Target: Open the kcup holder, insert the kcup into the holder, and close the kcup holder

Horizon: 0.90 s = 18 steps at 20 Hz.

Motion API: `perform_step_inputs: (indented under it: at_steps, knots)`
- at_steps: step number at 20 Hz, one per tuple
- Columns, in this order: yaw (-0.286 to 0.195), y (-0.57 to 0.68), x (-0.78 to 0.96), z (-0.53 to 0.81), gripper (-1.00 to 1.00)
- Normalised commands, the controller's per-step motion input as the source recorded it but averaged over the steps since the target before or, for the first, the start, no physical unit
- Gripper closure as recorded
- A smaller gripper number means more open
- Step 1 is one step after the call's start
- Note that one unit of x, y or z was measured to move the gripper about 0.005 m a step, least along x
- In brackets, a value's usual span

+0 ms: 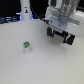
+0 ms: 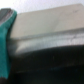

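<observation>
Lab: bare white table (image 1: pixel 20 65), cables (image 1: pixel 7 20)

White round-edged table (image 1: pixel 20 65) filling most of the exterior view, the kcup (image 1: pixel 26 47) with green top and whitish body standing upright on it toward the exterior view's left, the kcup holder (image 1: pixel 61 36), black, resting near the far right edge, well apart

Exterior view: evenly and brightly lit, table (image 1: pixel 20 65) washed pale, detail softened by low resolution. Wrist view: heavily blurred, nothing resolved sharply, lower portion sunk in dark shadow.
</observation>
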Motion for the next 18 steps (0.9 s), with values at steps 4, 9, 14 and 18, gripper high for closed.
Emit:
perform_step_inputs:
  at_steps: [4,9,14,18]
  knots:
    - [-0.053,-0.37,0.73,0.23,1.0]
    - [-0.052,-0.42,0.63,0.19,1.0]
    - [-0.043,-0.11,0.1,0.35,-1.0]
    - [-0.068,-0.15,0.14,0.41,-1.0]
